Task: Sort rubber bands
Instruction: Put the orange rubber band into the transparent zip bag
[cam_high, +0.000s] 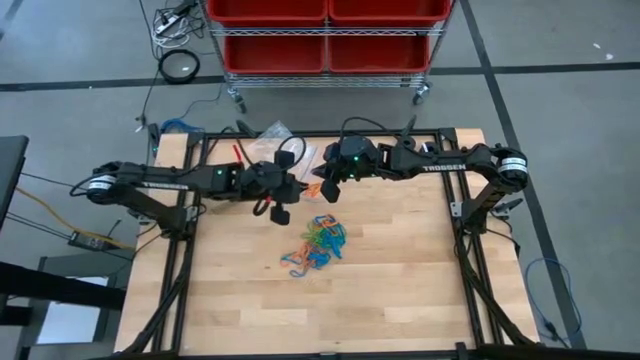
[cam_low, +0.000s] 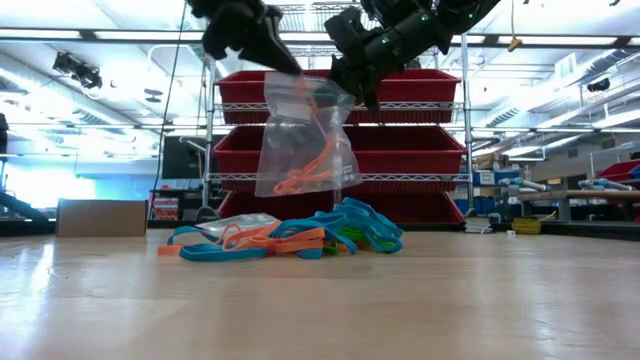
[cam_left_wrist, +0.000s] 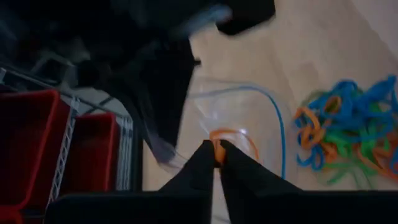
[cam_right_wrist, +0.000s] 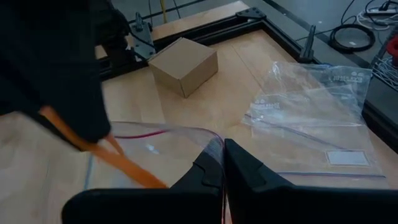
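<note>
Most rubber bands lie tangled on the tabletop, centre, slightly toward the far edge; a few orange ones hang inside a clear zip bag held up above them. The right tool is clamped on the bag's rim. The left tool pinches an orange band at the bag's mouth, fingers nearly together. The bands look light, soft and springy, prone to snagging neighbours; take one free loop at the heap's edge.

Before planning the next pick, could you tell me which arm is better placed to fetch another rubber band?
Left, probably: the right gripper is shut on the clear bag, holding it up; the left gripper only pinches an orange band.
</note>
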